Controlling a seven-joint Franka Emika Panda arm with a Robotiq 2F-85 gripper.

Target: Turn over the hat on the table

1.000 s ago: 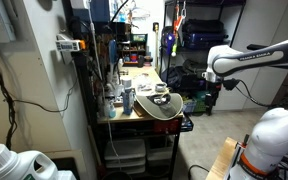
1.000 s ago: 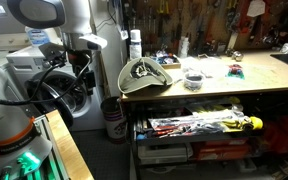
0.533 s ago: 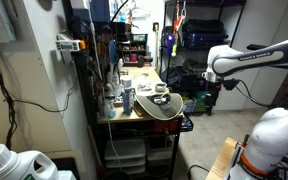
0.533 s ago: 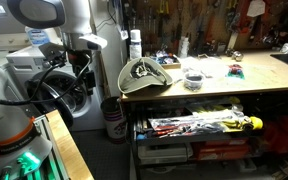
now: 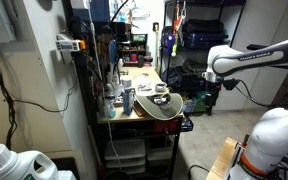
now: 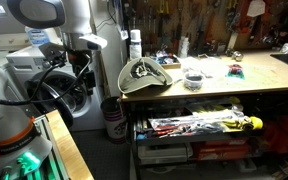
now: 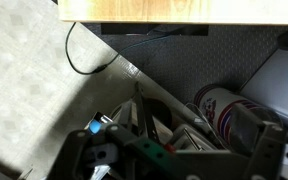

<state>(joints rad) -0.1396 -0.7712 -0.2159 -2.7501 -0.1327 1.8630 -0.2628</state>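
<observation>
Our claw (image 6: 81, 75) hangs released off the end of the table (image 6: 239, 92), apart from the hat (image 6: 142, 75) lying right at that end, so we risk shoving it off the edge if we come in low.

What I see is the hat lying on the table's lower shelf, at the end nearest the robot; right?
Not the lower shelf: the hat lies on the wooden top of the table, at the end nearest the robot. Both exterior views show it.
</observation>
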